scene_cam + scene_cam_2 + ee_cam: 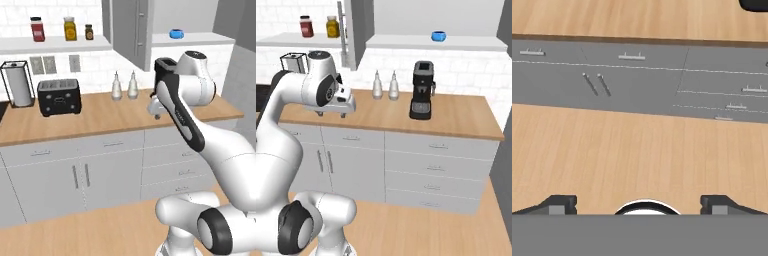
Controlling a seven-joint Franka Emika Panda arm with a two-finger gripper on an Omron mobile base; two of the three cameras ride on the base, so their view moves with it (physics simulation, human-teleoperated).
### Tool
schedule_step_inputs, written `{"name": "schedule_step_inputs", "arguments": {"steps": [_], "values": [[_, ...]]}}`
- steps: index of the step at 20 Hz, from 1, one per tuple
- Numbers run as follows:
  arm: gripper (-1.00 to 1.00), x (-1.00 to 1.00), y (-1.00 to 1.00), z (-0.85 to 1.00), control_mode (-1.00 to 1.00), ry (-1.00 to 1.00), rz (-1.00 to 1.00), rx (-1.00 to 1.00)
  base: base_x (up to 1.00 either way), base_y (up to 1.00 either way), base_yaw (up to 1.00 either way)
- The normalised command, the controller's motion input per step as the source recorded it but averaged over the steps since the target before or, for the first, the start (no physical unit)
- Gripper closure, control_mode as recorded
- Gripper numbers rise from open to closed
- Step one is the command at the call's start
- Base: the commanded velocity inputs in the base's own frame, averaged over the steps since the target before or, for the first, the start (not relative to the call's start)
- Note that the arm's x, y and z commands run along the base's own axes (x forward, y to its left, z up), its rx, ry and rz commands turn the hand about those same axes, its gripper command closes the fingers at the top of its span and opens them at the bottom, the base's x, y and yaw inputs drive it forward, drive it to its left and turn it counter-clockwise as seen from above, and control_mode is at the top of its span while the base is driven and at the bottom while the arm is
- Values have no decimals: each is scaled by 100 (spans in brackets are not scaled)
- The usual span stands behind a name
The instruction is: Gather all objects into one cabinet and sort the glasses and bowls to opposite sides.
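A small blue bowl (176,33) (439,35) stands on the white shelf board of the open wall cabinet (200,39) (406,42), high above the counter. My gripper (156,114) (331,115) (639,205) hangs open in front of the counter edge and points down, far below and to the left of the bowl. Nothing is between its fingertips (559,205). The hand view looks down on the wooden floor and the grey base cabinet fronts. The glasses are out of view.
A black coffee machine (165,70) (422,90) and two white bottles (124,86) (385,85) stand on the wooden counter (100,117). A black toaster (59,96) and paper towel holder (17,84) are further left. The grey cabinet door (132,30) (353,30) stands open. Jars (70,28) sit on a wall shelf.
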Motion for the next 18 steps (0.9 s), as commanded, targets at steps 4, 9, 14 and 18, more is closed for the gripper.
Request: {"name": "schedule_step_inputs", "arguments": {"steps": [4, 9, 14, 18], "values": [[-100, 0, 0, 0, 100, 0, 0, 0, -20, -100, 0], [-100, 0, 0, 0, 100, 0, 0, 0, 12, -96, 0], [-100, 0, 0, 0, 100, 0, 0, 0, 73, -34, 0], [-100, 0, 0, 0, 100, 0, 0, 0, 100, 0, 0]]}}
